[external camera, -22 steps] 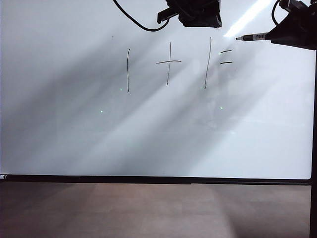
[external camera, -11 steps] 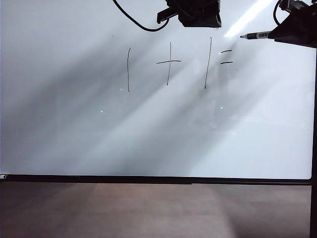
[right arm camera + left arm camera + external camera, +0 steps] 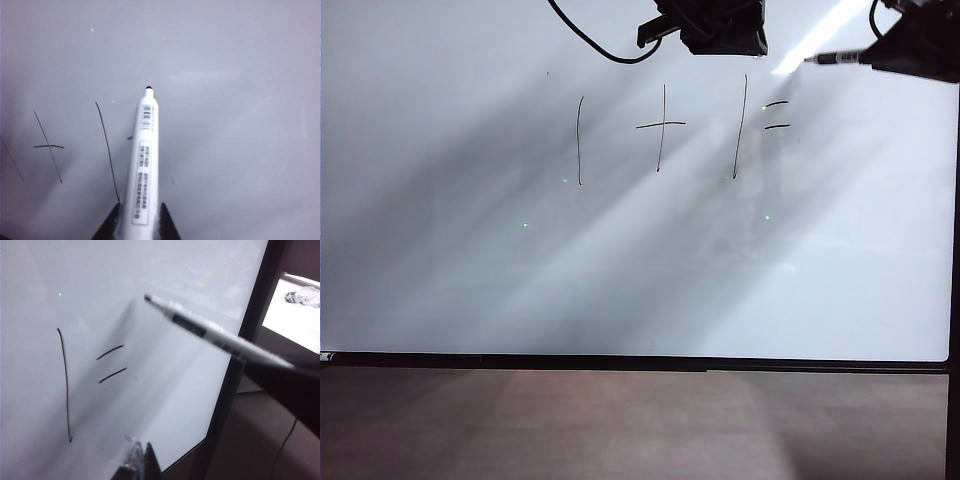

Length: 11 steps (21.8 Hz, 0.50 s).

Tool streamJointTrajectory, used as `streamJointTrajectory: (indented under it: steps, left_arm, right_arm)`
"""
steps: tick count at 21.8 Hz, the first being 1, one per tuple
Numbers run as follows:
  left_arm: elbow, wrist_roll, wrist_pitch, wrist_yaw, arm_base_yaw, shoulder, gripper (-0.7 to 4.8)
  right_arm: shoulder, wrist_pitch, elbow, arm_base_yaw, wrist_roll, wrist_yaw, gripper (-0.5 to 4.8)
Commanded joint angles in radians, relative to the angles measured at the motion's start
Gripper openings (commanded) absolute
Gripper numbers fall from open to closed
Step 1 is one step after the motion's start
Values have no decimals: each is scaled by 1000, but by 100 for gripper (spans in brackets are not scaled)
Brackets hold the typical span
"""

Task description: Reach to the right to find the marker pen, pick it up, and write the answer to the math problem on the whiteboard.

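The whiteboard (image 3: 620,280) fills the exterior view, with the math problem (image 3: 660,125) handwritten across its upper middle. At the top right my right gripper (image 3: 868,60) is shut on the marker pen (image 3: 835,58). The pen points left, its tip up and to the right of the equals sign. In the right wrist view the marker pen (image 3: 144,150) sticks out between the fingers of the right gripper (image 3: 139,212) towards the whiteboard (image 3: 240,125). My left gripper (image 3: 720,35) hangs shut and empty at the top middle. The left wrist view shows the left gripper (image 3: 142,460), the marker pen (image 3: 210,332) and the equals sign (image 3: 111,352).
A black frame (image 3: 640,363) edges the board, with a brown surface (image 3: 620,430) below it. A black cable (image 3: 590,40) loops off the left arm. Past the board's right edge lies a white surface with a crumpled thing (image 3: 300,295).
The right gripper has lifted the marker pen up and slightly right, away from the equals sign. The left gripper has stayed still.
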Motion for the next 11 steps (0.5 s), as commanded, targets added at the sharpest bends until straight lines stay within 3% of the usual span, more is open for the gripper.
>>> streamJointTrajectory:
  steps: [1, 11]
  left_arm:
    - [0, 3, 10, 2, -2, -4, -4]
    - [0, 3, 10, 2, -2, -4, -4]
  right_arm:
    - [-3, -11, 18, 0, -7, -5, -6]
    - [-3, -62, 18, 1, -33, -23, -6]
